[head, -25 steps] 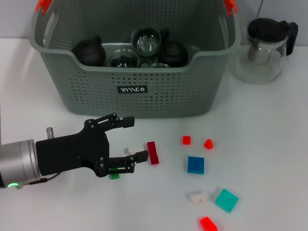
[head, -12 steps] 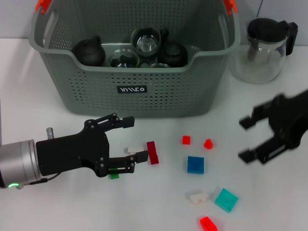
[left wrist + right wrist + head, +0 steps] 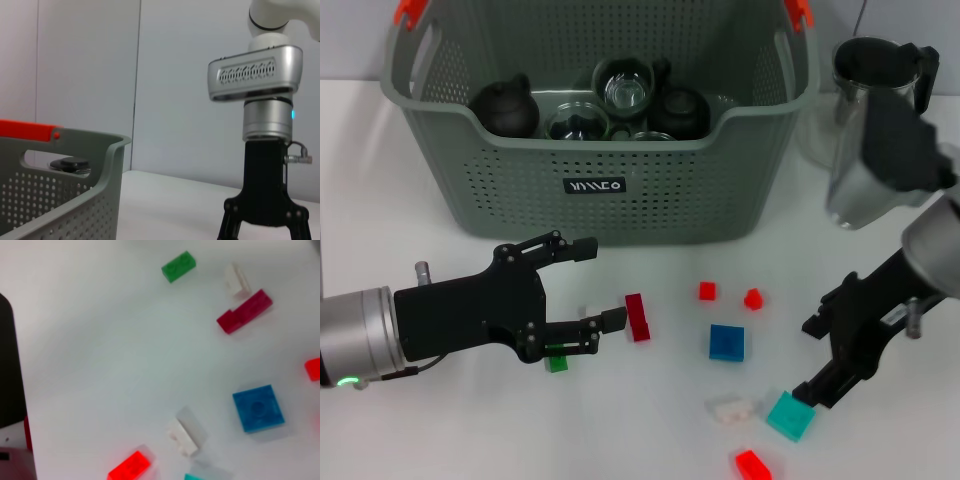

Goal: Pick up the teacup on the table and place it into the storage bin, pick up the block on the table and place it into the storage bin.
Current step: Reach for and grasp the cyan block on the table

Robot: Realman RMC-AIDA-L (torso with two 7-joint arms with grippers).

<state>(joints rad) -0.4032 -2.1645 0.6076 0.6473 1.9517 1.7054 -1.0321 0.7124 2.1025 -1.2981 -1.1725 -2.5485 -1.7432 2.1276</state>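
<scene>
White table point(image 3: 400, 180) carries the storage bin point(image 3: 600, 200) at upper centre. Left gripper point(image 3: 590, 285) – fingers spread, grasping nothing – lower left beside dark red block point(image 3: 637, 317). Right gripper point(image 3: 815, 360) – released – lower right above teal block point(image 3: 790, 416).

Storage bin point(image 3: 610, 190), left gripper point(image 3: 588, 285) open near dark red block point(image 3: 637, 317), right gripper point(image 3: 817, 360) open

Storage bin point(image 3: 520, 190) matt perforated plastic; teapot point(image 3: 868, 105) clear glass
</scene>
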